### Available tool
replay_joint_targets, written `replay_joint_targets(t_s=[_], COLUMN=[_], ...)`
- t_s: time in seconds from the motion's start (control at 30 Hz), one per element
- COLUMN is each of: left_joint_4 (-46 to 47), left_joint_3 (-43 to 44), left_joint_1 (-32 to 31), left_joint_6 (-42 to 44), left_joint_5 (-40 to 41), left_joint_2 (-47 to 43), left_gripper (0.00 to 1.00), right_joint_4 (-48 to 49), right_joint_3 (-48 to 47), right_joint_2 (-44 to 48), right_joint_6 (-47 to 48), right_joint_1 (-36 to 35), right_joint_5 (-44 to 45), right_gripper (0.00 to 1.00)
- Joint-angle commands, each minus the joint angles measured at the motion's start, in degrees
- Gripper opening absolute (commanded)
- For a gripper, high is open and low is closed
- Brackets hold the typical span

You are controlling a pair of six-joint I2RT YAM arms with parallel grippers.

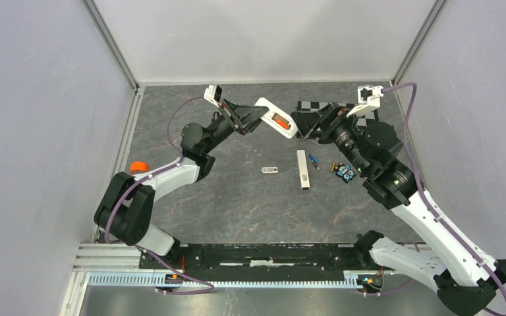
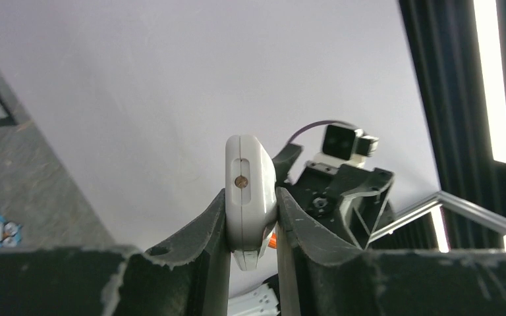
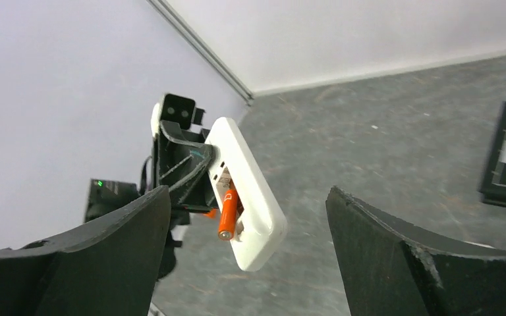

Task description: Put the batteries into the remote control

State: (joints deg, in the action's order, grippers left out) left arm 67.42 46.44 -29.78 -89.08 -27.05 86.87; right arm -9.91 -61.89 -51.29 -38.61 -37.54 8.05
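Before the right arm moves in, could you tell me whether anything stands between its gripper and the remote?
Nothing visible does: the open right gripper faces the remote, held up by the left gripper, across empty air.

Dark grey stone-patterned desk (image 1: 237,204) boxed by plain pale walls (image 1: 39,99) on three sides, aluminium posts (image 1: 110,43) in far corners, slotted rail (image 1: 105,253) along near edge, bright strip lights (image 2: 491,79) overhead.

Grey marbled table (image 1: 237,210). Long plain white bar (image 1: 302,169) lies flat near centre, long axis running 12 to 6. Small silvery piece (image 1: 270,170) at its 9 o'clock, apart. Orange disc (image 1: 138,166) at table's 9 o'clock edge. Checkerboard marker (image 1: 311,106) toward 1 o'clock, partly hidden.
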Motion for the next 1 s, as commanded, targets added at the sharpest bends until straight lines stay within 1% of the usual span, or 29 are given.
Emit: replay_joint_targets(t_s=[0.0,0.07,0.2,0.27,0.43,0.6,0.73,0.97], left_joint_4=[0.7,-0.9,-1.5,-1.7,-1.4,-2.5,-3.4,-2.1], left_joint_3=[4.5,4.5,5.7,6.5,6.5,5.8,5.4,5.2], left_joint_1=[-0.5,-1.2,-2.1,-2.5,-3.5,-3.6,-3.6,-3.6], left_joint_6=[-6.7,-8.8,-12.1,-13.1,-14.9,-14.6,-13.9,-13.9], left_joint_5=[6.2,9.2,12.8,13.3,15.0,15.0,14.9,14.3], left_joint_2=[-3.8,-5.1,-6.1,-6.1,-5.8,-6.4,-6.8,-6.6], left_gripper=[0.02,0.02,0.02,0.02,0.02,0.02,0.02,0.02], right_joint_4=[13.2,15.3,16.0,19.7,19.9,19.8,20.1,19.7], right_joint_3=[-0.5,0.1,1.0,1.5,-0.6,-0.3,0.4,1.3], right_joint_2=[-1.8,-2.5,-2.6,-2.5,-4.8,-5.8,-5.8,-6.2], right_joint_6=[-8.7,-12.6,-18.1,-18.8,-20.1,-20.3,-20.5,-21.6], right_joint_1=[0.0,0.0,0.0,0.0,0.0,0.0,0.0,0.0], right_joint_5=[-0.7,-2.9,-1.9,-2.2,-4.7,-6.5,-6.3,-5.3], right_gripper=[0.93,0.94,0.93,0.94,0.91,0.84,0.78,0.67])
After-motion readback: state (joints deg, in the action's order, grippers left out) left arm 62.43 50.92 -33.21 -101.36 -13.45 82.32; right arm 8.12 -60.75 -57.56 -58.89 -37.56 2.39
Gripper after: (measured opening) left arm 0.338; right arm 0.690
